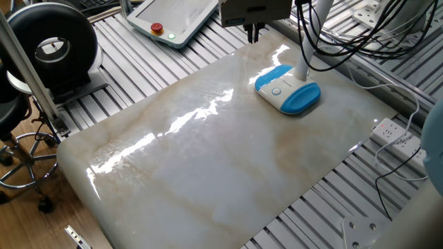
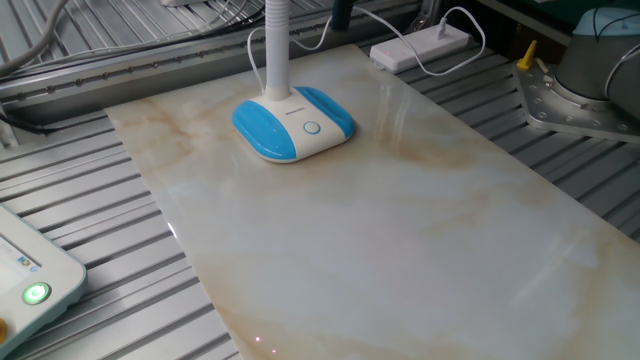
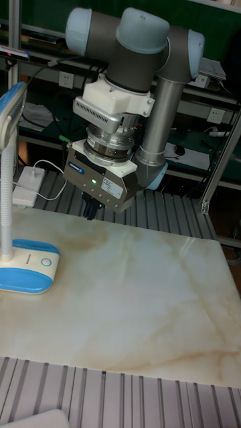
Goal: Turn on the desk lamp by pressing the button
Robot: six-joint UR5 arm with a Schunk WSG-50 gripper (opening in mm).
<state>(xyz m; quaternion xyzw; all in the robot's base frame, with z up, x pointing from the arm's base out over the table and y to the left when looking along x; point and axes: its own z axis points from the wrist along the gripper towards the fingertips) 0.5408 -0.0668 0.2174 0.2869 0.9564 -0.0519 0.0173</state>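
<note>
Approach: the gripper (image 3: 89,208) (jaws nearly closed) should descend squarely onto the button (image 1: 276,90) of the desk lamp (image 1: 287,89).

Bright, even light; sharp frames, white glare streaks on the marble tabletop (image 1: 208,159).

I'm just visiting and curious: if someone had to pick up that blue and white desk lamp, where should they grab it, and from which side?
Probably the slim white neck, low down near the flat oval base. The base looks too broad and low for the tool to pinch, while the neck rises upright at its rear, so coming in sideways should let the fingers close around it. Come from the side away from the white cable.
</note>
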